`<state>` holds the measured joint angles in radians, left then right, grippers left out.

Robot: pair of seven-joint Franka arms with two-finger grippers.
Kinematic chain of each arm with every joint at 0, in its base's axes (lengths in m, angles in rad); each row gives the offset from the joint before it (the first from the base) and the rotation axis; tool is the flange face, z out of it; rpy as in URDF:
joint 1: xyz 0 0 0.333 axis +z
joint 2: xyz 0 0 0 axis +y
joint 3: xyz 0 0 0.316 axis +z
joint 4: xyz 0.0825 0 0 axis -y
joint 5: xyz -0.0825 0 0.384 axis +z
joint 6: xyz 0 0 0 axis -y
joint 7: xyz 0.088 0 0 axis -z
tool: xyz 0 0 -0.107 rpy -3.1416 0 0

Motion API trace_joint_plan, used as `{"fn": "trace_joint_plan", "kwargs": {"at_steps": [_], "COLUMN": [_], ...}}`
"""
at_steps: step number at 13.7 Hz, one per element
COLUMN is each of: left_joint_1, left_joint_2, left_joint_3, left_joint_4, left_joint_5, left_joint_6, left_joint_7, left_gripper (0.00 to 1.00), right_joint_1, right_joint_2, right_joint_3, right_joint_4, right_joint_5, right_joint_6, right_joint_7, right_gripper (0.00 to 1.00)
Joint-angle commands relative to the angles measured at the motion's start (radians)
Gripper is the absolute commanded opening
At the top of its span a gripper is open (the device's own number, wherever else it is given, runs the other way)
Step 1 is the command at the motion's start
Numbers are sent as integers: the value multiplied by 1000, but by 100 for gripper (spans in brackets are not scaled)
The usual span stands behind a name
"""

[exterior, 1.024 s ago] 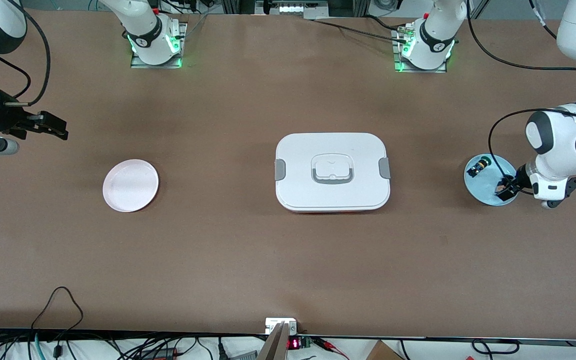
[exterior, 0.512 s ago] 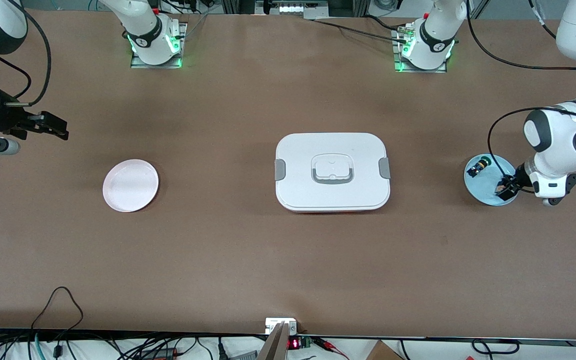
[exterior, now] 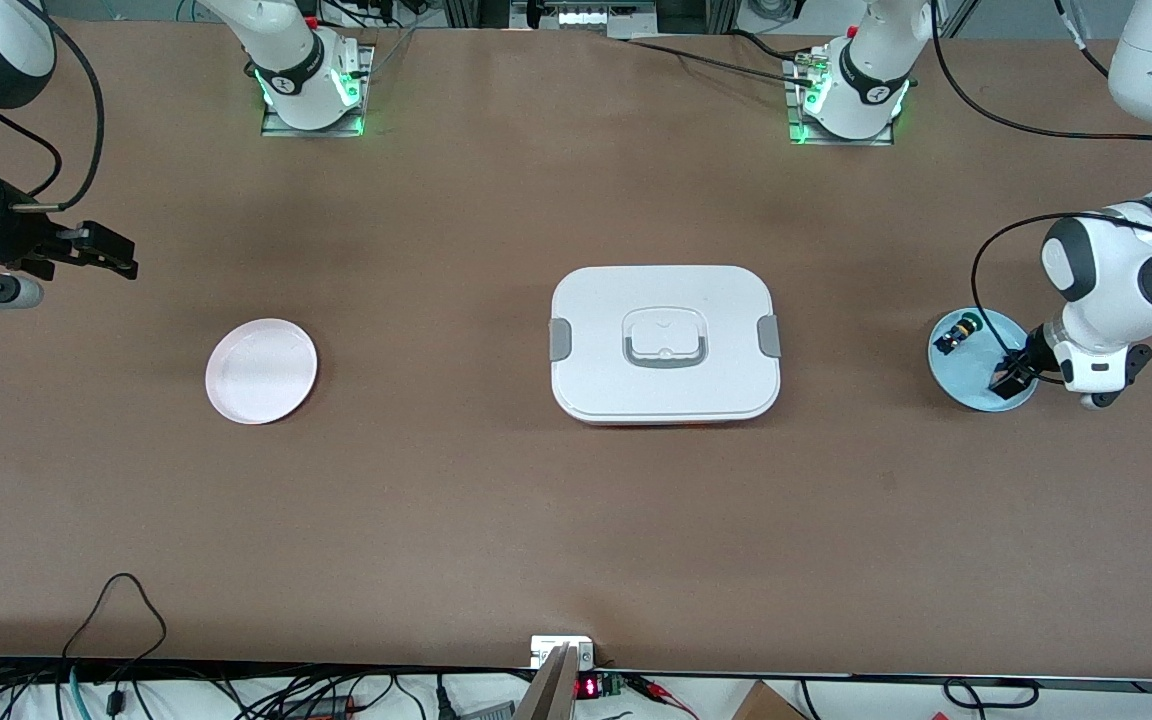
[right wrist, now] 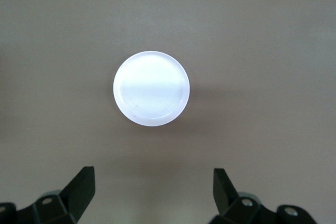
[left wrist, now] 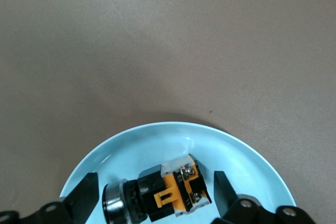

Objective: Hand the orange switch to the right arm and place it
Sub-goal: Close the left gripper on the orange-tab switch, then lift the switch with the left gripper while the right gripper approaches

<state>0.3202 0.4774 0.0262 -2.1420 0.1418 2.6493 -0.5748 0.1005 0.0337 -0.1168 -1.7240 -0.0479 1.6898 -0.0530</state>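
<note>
The orange switch, black body with orange parts, lies on its side on the light blue plate. My left gripper is low over it and open. One finger stands on each side of the switch, with a gap to it. In the front view the left gripper is over the blue plate and hides the switch. My right gripper is open and empty. It waits over the table at the right arm's end.
A green-capped switch lies on the same blue plate, farther from the front camera. A white lidded box stands mid-table. A pale pink plate lies toward the right arm's end and shows in the right wrist view.
My left arm's wrist has shifted a little while its gripper stayed over the blue plate. The right arm has not moved.
</note>
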Motion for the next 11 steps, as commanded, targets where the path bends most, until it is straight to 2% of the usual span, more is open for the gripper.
{"fn": "trace_joint_plan", "kwargs": {"at_steps": [1,4,6,8,9,10,11], "left_joint_1": [10,10,10,10,10,8,3], "left_joint_2": [-20,-20,-26,-43,-58,-75,-97], "left_joint_3": [-6,-6,-6,-6,-9,-12,-23], "left_joint_4": [-18,-16,-13,-10,-7,-4,-1], "left_joint_5": [32,30,30,30,32,33,33], "left_joint_6": [8,8,0,-8,-41,-61,-78], "left_joint_7": [9,82,154,188,203,213,237], "left_gripper": [83,60,36,22,9,2,0], "right_joint_1": [8,13,13,13,11,13,13], "right_joint_2": [11,11,11,11,11,12,11], "right_joint_3": [3,3,3,3,3,3,3], "right_joint_4": [24,24,26,26,26,26,24], "right_joint_5": [-7,-10,-7,-1,-1,-1,0], "right_joint_6": [-10,-10,-10,-10,-12,-16,-16], "right_joint_7": [-13,-11,-5,4,4,5,5], "right_gripper": [100,100,100,100,100,100,100]}}
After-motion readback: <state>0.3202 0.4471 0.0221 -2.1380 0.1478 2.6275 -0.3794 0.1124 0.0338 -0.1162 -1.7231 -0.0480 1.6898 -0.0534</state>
